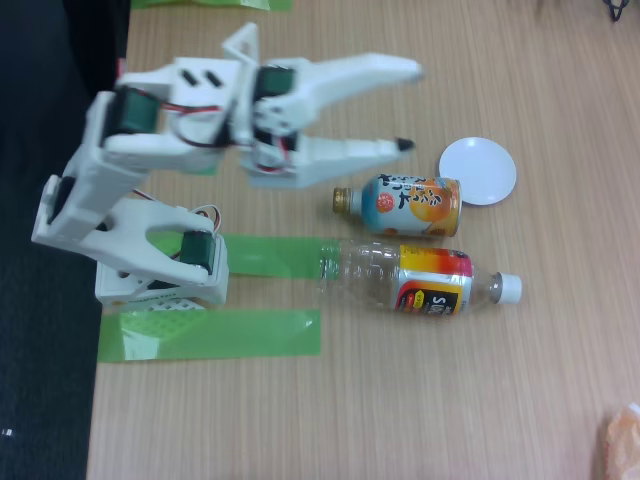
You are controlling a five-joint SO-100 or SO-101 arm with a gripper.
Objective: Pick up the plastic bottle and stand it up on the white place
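White tool [410,105] on the arm hangs above the wooden surface [400,400] with its fingers spread apart, holding nothing; two green tape strips [215,333] lie by the arm's base. Right of the tape, the plastic bottle [420,280] lies on its side, cap pointing right; just above it lies an orange bottle-can [405,205], also on its side, and the white place [478,170] sits near the can's upper right.
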